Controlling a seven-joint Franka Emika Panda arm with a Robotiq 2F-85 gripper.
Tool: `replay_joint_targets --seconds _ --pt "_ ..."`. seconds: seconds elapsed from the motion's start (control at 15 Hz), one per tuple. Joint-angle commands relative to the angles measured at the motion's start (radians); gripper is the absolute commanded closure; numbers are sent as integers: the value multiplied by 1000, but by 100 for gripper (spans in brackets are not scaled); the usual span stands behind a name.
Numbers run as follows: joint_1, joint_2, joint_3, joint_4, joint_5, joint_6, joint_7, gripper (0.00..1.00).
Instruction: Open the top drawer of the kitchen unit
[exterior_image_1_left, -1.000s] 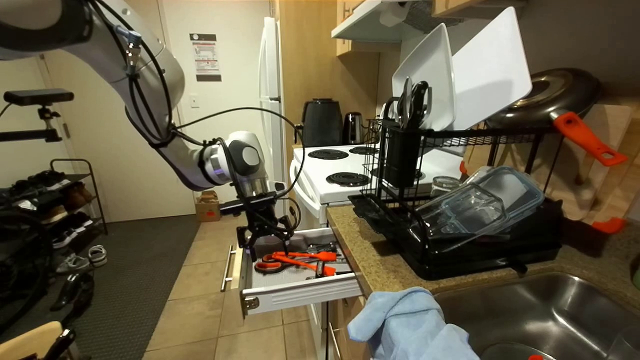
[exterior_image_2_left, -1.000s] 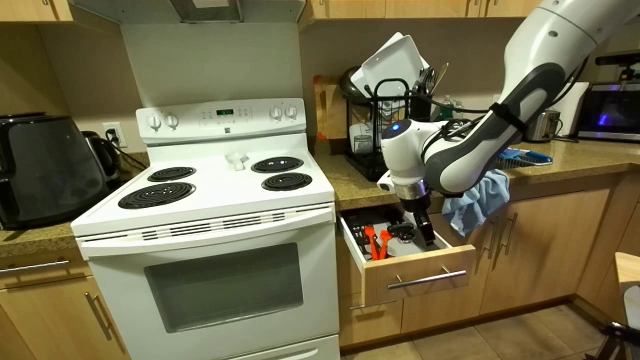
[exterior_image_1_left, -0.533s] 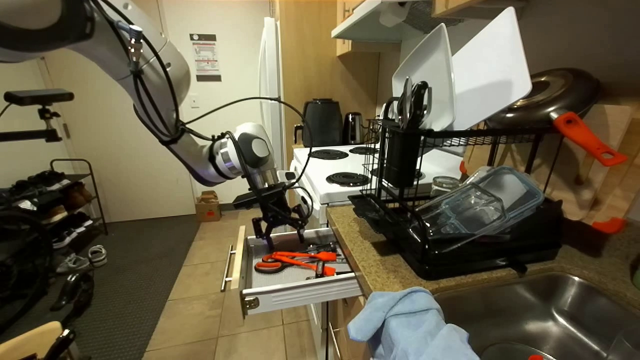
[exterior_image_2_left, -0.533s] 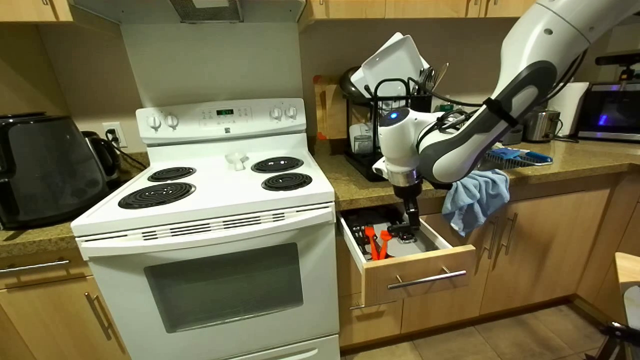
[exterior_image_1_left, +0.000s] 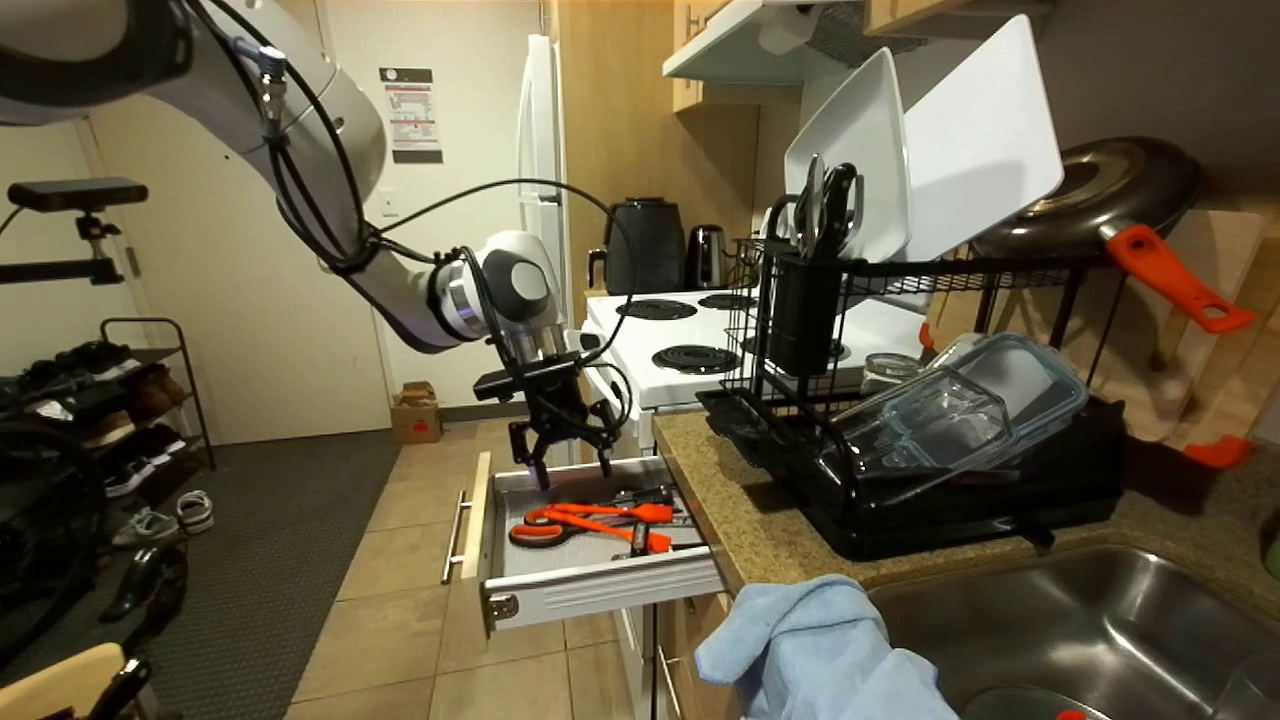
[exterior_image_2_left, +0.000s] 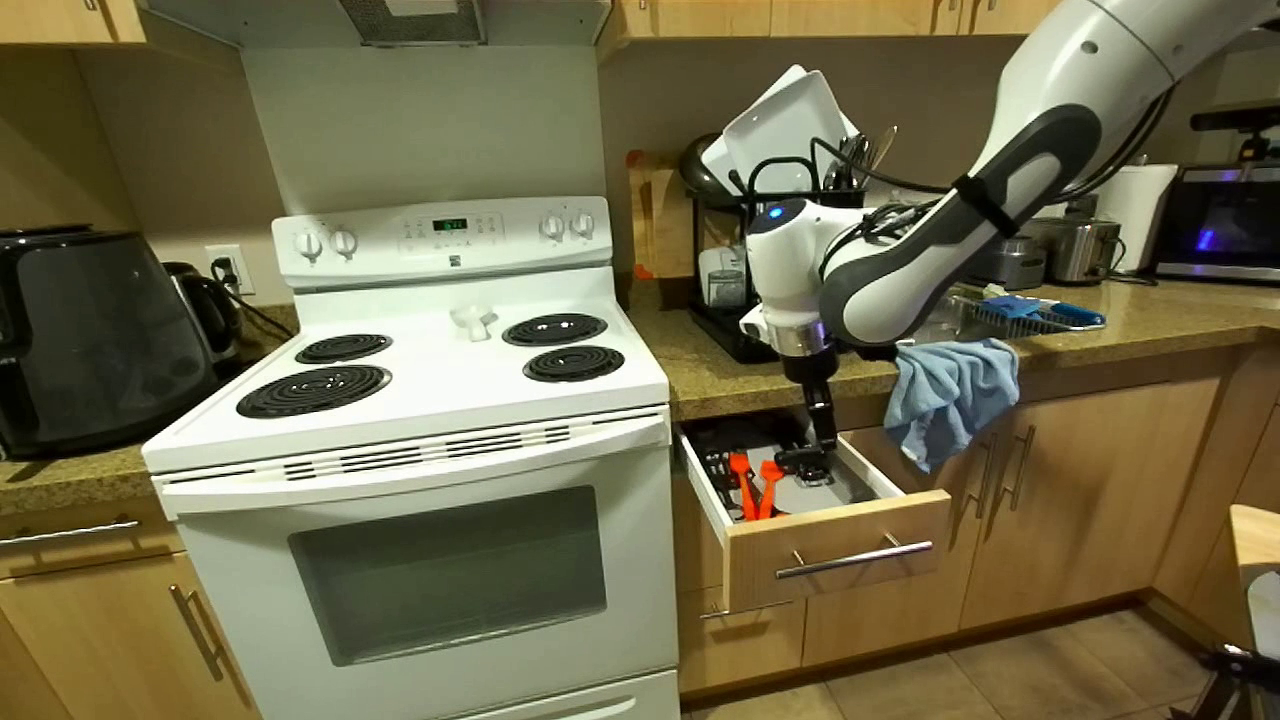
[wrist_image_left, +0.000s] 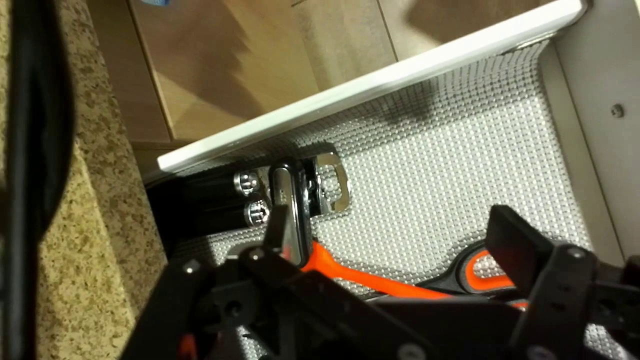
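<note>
The top drawer of the kitchen unit is pulled well out. Its tan wood front with a bar handle shows in an exterior view (exterior_image_2_left: 760, 565), and its pale side wall in an exterior view (exterior_image_1_left: 610, 592) and the wrist view (wrist_image_left: 370, 82). The kitchen unit has tan cabinets (exterior_image_2_left: 1090, 490) and a speckled countertop (exterior_image_1_left: 720, 490). Orange utensils (exterior_image_1_left: 600, 522), scissors (wrist_image_left: 470, 272) and dark tools lie inside the drawer. My gripper (exterior_image_1_left: 573, 470) is above the drawer, pointing down, apart from the handle; it also shows in an exterior view (exterior_image_2_left: 825, 445). In the wrist view its fingers (wrist_image_left: 389, 220) are spread with nothing held.
The white stove (exterior_image_2_left: 420, 430) stands beside the drawer. A black dish rack (exterior_image_1_left: 800, 420) with plates and glass containers is on the countertop. A blue cloth (exterior_image_1_left: 820, 640) hangs over the edge by the sink (exterior_image_1_left: 1120, 600). A lower drawer sits below.
My gripper has risen and moved from near the drawer front toward the countertop, mostly in the first half second. The drawer and the utensils have not moved.
</note>
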Motion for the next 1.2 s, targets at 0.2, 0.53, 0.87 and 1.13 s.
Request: replay_joint_targets --seconds 0.2,0.53,0.87,1.13 --pt "-56 -65 36 -5 98 -110 -108 0" --pt "-75 -118 34 -15 121 -204 -114 0" --pt "-83 -167 35 -27 144 -289 -102 0" --pt "-87 -204 40 -53 160 -329 -111 0"
